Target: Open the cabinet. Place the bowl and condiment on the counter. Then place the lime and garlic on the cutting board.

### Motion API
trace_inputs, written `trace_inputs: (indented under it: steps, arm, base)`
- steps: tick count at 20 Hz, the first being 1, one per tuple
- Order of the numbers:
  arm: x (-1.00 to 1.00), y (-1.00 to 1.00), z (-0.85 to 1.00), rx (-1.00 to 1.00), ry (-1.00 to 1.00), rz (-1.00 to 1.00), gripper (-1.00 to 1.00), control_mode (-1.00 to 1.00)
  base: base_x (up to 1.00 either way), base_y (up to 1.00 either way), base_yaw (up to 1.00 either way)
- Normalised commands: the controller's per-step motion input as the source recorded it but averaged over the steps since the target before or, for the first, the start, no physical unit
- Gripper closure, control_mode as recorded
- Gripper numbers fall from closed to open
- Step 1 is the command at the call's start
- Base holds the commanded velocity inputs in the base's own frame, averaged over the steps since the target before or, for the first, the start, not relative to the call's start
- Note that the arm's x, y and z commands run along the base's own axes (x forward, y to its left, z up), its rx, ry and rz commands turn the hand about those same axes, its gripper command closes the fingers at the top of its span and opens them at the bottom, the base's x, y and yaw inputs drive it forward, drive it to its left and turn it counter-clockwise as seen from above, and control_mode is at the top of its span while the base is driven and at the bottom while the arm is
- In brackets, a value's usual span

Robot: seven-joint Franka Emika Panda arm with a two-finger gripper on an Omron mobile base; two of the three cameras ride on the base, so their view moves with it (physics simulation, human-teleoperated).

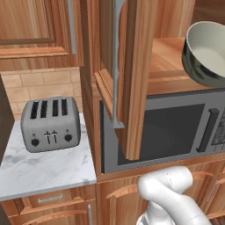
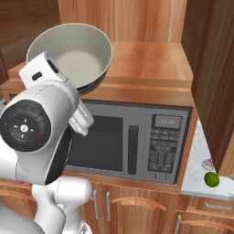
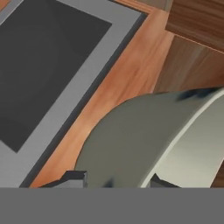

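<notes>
Tool (image 3: 116, 180) clamped on bowl (image 2: 75, 52) rim: one fingertip against grey outer wall, other inside cream wall. Bowl tilted, lifted off cabinet (image 2: 151, 59) shelf just behind. Table (image 2: 196, 173) lies well below tool, to its right; lime (image 2: 211, 179) there.

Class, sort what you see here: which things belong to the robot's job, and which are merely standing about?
Job: cabinet, open; bowl, tilted, rim between the tool's fingers; lime; garlic; counter.
Standing about: toaster; microwave.
</notes>
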Motion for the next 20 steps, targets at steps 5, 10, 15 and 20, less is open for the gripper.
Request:
trace_inputs:
  steps: [5,10,15,20]
  arm:
    - [-0.28,-0.02,-0.01,0.00,-0.05,-0.01,1.00,1.00]
    - [0.00,0.00,0.00,0.00,0.00,0.00,1.00,1.00]
    - [0.00,0.00,0.00,0.00,0.00,0.00,1.00,1.00]
    - [0.00,0.00,0.00,0.00,0.00,0.00,1.00,1.00]
  base:
    - [-0.31,-0.06,-0.02]
    - [-0.78,-0.06,-0.12]
    - [-0.71,0.00,-0.23]
    - [-0.70,-0.02,-0.33]
